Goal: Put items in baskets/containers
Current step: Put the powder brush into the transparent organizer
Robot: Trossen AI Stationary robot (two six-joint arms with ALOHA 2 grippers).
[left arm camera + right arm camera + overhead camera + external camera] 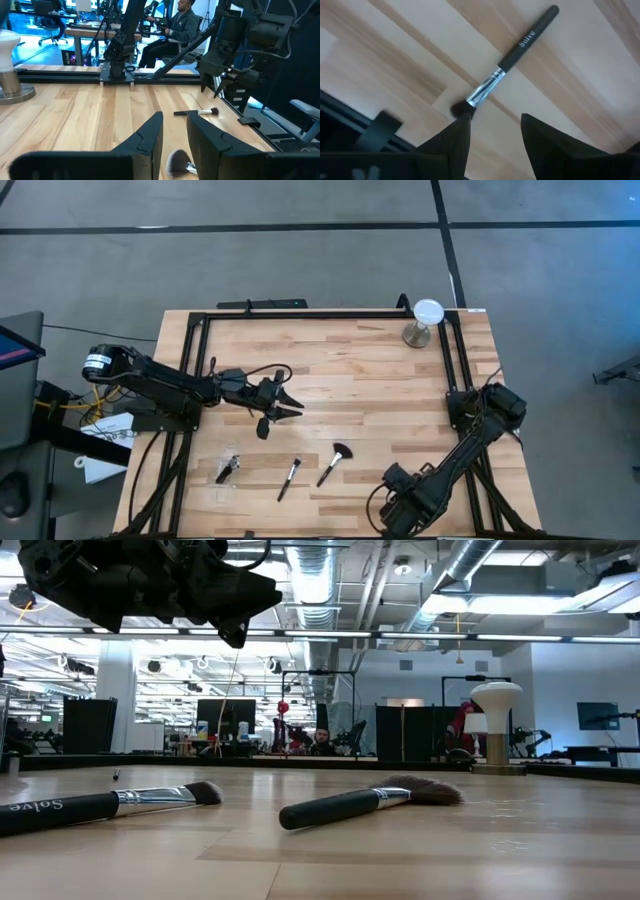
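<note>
My left gripper (292,407) hangs open in the air above the middle of the table, touching nothing; in its wrist view its fingers (175,122) frame a fluffy brush head (177,162). A fan brush (335,463) and a slim brush (288,478) lie flat on the wood nearer the near edge; both show in the low view (370,802) (100,806). A clear tray (226,485) near the left holds dark brushes (228,469). My right gripper (495,122) is open over another silver-ferruled brush (515,52) lying flat on the wood.
A round white disc on a metal stand (426,320) stands at the far right corner. A black frame rail (320,313) borders the table. My right arm (450,460) lies low over the near right part. A person (182,22) sits beyond the table.
</note>
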